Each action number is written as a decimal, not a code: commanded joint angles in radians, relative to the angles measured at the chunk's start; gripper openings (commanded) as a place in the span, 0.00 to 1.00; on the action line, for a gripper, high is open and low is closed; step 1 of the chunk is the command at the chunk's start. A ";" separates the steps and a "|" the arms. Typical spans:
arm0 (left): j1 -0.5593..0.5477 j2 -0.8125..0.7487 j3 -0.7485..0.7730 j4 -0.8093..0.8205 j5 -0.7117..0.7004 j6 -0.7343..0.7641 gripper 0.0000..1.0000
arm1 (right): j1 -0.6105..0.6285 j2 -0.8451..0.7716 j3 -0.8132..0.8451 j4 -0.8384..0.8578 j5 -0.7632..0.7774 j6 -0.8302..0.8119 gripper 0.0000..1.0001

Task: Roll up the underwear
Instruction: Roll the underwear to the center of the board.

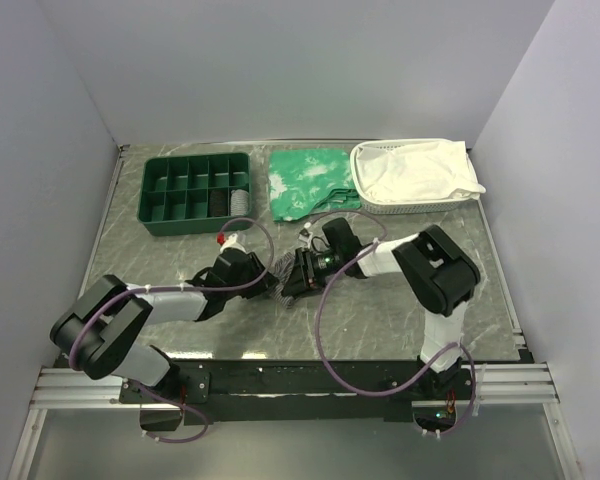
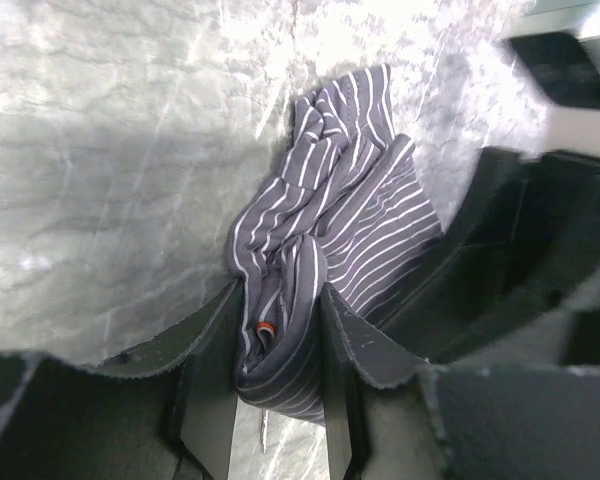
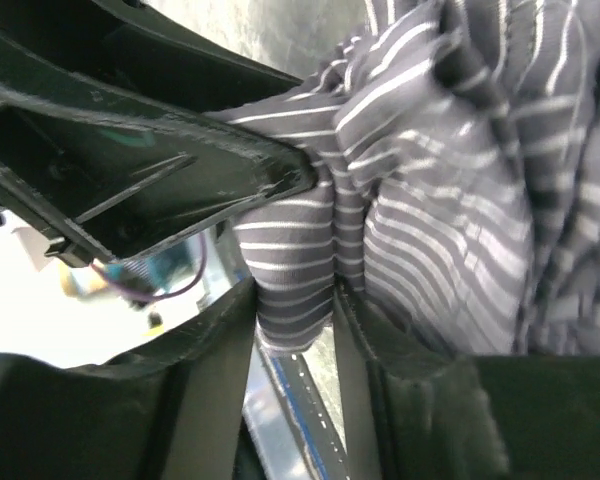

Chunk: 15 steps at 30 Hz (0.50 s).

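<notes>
The underwear [image 1: 278, 266], grey with pale pinstripes, is bunched up on the marble table between my two grippers, which meet at the table's middle. In the left wrist view the underwear [image 2: 350, 200] runs down into my left gripper [image 2: 280, 300], whose jaws press a thick fold from both sides; a small orange-red tag [image 2: 265, 328] shows in that fold. The right wrist view has my right gripper [image 3: 294, 290] clamping another fold of the underwear [image 3: 450, 200]. From above, the left gripper [image 1: 263, 277] and right gripper [image 1: 295, 272] nearly touch.
A green compartment tray [image 1: 195, 190] stands at the back left. A green white-patterned cloth [image 1: 310, 180] lies behind the grippers. A white basket [image 1: 415, 205] lined with white cloth sits at the back right. The left finger [image 3: 180, 150] crowds the right wrist view.
</notes>
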 commanded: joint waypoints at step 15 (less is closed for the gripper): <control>-0.030 0.031 0.167 -0.340 0.030 0.131 0.38 | 0.284 -0.447 -0.024 -0.353 0.886 -0.362 0.59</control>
